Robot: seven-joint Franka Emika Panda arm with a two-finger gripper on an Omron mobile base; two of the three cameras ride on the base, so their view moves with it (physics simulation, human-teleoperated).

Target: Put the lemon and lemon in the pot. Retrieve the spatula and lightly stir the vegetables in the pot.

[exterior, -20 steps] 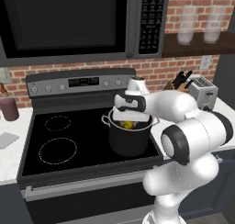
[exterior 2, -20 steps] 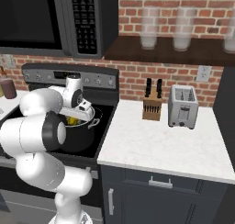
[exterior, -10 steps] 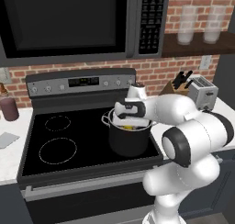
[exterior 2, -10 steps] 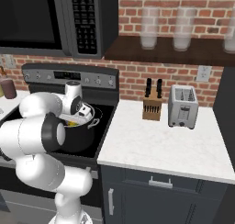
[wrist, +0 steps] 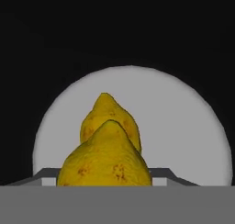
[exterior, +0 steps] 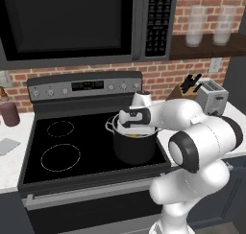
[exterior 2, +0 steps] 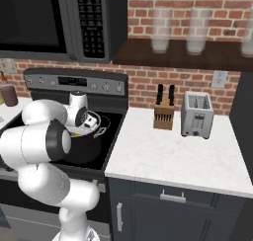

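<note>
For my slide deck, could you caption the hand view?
Looking down into the dark pot: one lemon on its pale floor, a second lemon nearer the camera.

Ahead of me a red brick wall (exterior 2: 148, 82) backs the black stove (exterior: 81, 146) with a microwave (exterior: 72, 22) above it. To my right a white marble counter (exterior 2: 173, 161) carries a knife block (exterior 2: 164, 114) and toaster (exterior 2: 197, 115) beneath a dark shelf (exterior 2: 183, 55) of pale jars.
</note>
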